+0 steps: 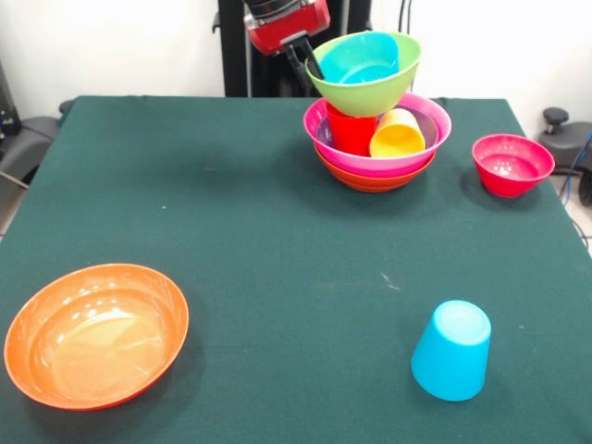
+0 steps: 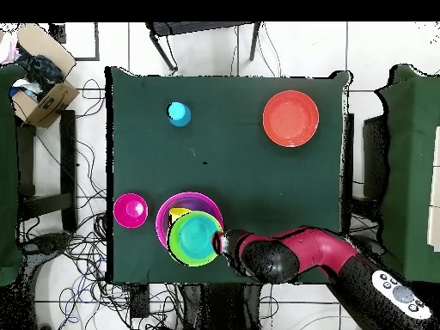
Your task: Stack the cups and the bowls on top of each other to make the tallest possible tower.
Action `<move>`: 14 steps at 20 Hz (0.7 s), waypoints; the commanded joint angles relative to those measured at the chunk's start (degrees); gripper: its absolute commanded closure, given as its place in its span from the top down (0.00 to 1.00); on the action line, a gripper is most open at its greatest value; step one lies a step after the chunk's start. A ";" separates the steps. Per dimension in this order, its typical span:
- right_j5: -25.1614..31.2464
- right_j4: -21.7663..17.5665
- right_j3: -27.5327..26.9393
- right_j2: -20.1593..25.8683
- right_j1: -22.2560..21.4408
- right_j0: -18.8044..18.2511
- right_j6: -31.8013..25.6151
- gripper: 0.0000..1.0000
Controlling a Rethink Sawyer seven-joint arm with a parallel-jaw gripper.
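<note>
The tower stands at the table's far side: an orange bowl lowest, a magenta bowl in it, and a purple bowl inside that. A red cup and a yellow cup sit in them. A lime green bowl rests tilted on the cups, with the small blue bowl inside it. My gripper is at the green bowl's rim, one finger outside and one inside, shut on it. In the overhead view the gripper touches the green bowl.
A small crimson bowl stands right of the tower. A light blue cup stands upside down at the front right. The second large orange bowl sits at the front left. A cardboard box is off the table.
</note>
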 commanded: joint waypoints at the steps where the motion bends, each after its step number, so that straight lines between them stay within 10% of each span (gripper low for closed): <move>1: 7.39 -8.27 -4.06 -5.07 2.54 2.87 -10.42 0.00; 14: 10.11 -8.81 -3.86 -8.25 -1.67 5.39 -8.90 0.00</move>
